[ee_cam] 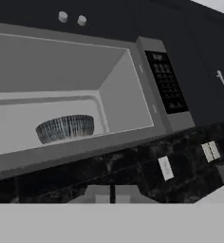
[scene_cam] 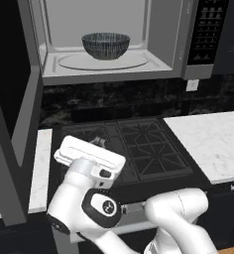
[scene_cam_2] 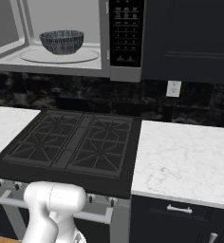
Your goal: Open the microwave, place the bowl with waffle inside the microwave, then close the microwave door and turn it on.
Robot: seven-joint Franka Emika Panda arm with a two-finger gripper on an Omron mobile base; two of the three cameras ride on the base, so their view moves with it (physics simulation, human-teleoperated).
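Observation:
The microwave [scene_cam: 186, 54] hangs above the stove with its cavity exposed. The microwave door [scene_cam: 10, 104] stands swung out wide on the left, dark glass in a grey frame. The bowl [scene_cam: 105, 45], dark and crosshatched, sits upright on the round turntable [scene_cam: 134, 62]; it also shows in the right base view as the bowl [scene_cam_2: 61, 42] and in the hand view as the bowl [ee_cam: 65, 128]. Its wall hides the waffle. My gripper [ee_cam: 112, 194] is shut with nothing in it, low over the stove, well back from the cavity and pointing up at it.
The black button panel [scene_cam_2: 126, 33] is on the microwave's right side. A black gas cooktop [scene_cam_2: 71, 142] lies below, with white marble counters [scene_cam_2: 180, 156] on both sides. A wall outlet [scene_cam_2: 173, 88] sits on the dark backsplash. Dark cabinets [scene_cam_2: 190, 38] stand to the right.

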